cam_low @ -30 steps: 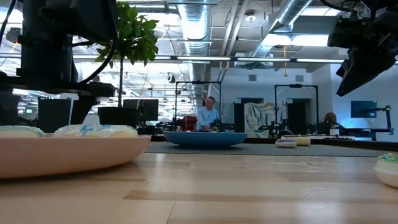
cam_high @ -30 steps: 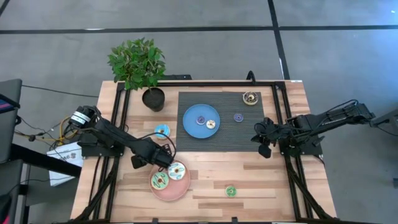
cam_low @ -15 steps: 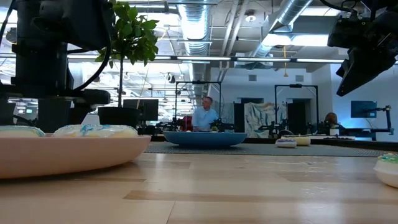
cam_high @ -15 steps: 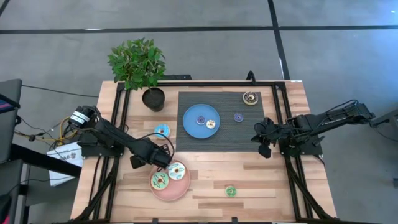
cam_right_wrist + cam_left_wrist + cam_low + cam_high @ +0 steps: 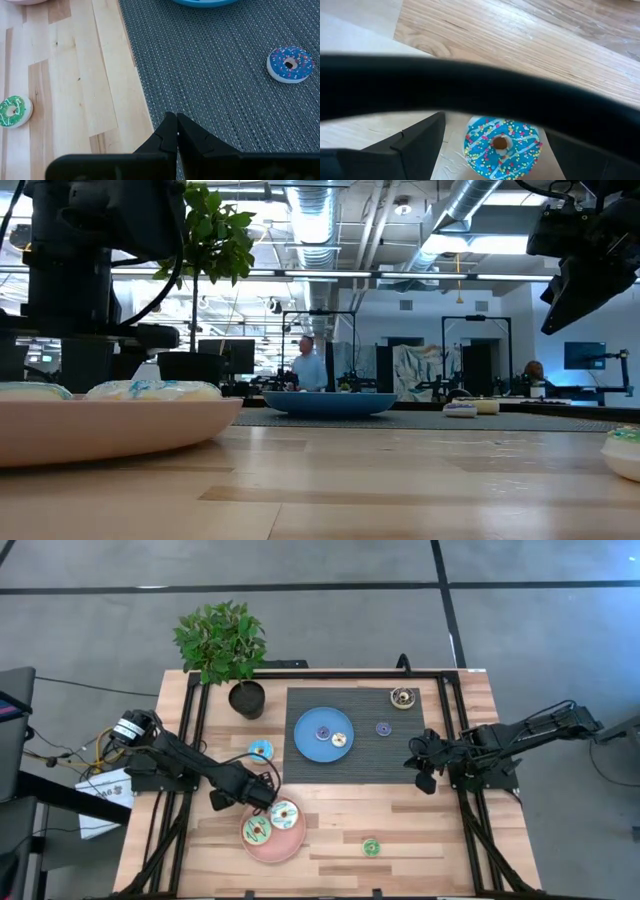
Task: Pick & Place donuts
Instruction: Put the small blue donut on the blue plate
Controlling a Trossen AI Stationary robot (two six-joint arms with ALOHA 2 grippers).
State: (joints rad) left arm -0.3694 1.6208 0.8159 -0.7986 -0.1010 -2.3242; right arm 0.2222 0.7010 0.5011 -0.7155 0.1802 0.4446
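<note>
Barely any change over the last second: only a slight shift by the left gripper (image 5: 262,796), just off the far left rim of the pink plate (image 5: 292,846), plus a person (image 5: 305,366) walking left in the room behind. Fingers spread and empty there, with the blue-iced donut (image 5: 501,146) lying free between them on the bare wooden counter. Reads as a pick about to happen, with two donuts home on the pink plate. No movement at all from the right gripper (image 5: 173,120), clamped shut on nothing above the right part of the dark mat (image 5: 400,755). Still out on the counter (image 5: 420,830): a light blue donut (image 5: 260,750) just beyond the plate, a small green donut (image 5: 371,847) to the near right, and a small blue donut (image 5: 383,728) and a brown donut (image 5: 403,697) on the mat. Probably next in line: the blue-iced donut between the left gripper's fingers.
</note>
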